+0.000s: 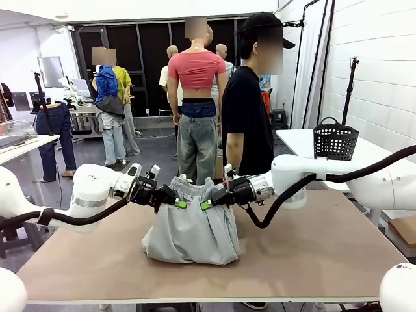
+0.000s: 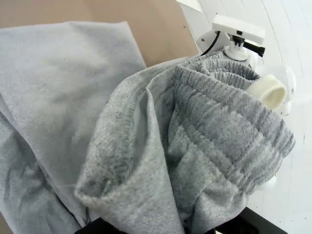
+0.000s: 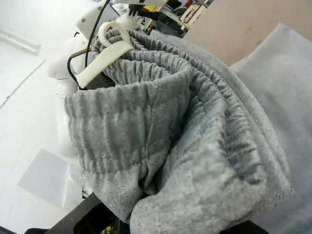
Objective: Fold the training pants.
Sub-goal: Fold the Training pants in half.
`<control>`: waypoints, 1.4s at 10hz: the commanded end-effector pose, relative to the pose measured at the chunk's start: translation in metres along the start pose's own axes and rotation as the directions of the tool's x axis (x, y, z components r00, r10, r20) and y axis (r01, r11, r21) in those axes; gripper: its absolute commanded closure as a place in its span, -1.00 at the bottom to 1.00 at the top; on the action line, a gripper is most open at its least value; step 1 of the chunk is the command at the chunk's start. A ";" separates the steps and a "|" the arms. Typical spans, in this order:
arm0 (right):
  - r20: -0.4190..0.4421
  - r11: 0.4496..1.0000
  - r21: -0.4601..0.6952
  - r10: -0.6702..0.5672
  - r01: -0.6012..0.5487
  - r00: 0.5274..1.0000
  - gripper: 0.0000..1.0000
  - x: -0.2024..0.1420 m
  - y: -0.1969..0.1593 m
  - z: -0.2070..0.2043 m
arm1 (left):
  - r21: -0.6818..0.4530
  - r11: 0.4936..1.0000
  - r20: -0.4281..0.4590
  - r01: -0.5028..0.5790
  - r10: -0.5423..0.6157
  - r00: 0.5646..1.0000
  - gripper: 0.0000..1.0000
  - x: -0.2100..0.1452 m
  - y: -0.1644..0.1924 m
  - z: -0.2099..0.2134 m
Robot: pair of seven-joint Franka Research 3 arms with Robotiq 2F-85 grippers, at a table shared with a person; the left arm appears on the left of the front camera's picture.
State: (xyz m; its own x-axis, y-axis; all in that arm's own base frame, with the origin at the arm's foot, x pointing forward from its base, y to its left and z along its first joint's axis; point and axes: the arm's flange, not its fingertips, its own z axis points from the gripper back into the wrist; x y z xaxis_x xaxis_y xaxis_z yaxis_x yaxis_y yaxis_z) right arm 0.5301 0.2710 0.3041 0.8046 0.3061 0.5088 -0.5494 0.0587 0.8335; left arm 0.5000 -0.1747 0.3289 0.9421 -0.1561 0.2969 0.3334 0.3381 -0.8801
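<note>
Currently the training pants [image 1: 192, 231] hang at the worktop [image 1: 312, 253] centre, waistband lifted, lower fabric bunched on the surface. Left claw [image 1: 177, 203] clenched on the waistband's left end; right claw [image 1: 207, 204] clenched on its right end, approx. level w/ each other and close together. Left wrist view: gathered elastic waistband [image 2: 219, 141] and white drawstring [image 2: 267, 91] bunched close to the lens. Person [image 1: 250, 120] in black stands at the far edge, behind the pants. Black basket [image 1: 335, 140] sits on a separate white table, right rear.

Person [image 1: 247, 117] behind brown table [image 1: 312, 253], black basket [image 1: 335, 140]
</note>
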 end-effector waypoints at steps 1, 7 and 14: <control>-0.008 0.997 -0.054 -0.047 0.046 0.999 1.00 0.003 -0.003 -0.003 | 0.013 0.999 -0.026 -0.052 0.052 0.998 1.00 0.011 0.009 -0.010; 0.032 0.995 -0.084 -0.058 0.061 0.998 1.00 0.014 -0.015 -0.001 | 0.023 0.998 0.013 -0.055 0.055 0.998 1.00 0.026 0.025 -0.008; 0.056 0.987 -0.123 -0.094 0.100 0.994 1.00 0.029 -0.034 0.000 | 0.007 0.996 0.013 -0.086 0.086 0.996 1.00 0.043 0.041 -0.007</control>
State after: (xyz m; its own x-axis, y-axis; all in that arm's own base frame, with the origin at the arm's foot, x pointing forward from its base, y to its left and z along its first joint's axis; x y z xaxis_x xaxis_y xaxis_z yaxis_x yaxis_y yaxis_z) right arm 0.5646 0.2698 0.2888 0.8527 0.2516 0.4577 -0.5009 0.1452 0.8533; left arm 0.5457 -0.1717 0.3035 0.9636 -0.1141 0.2418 0.2669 0.3569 -0.8952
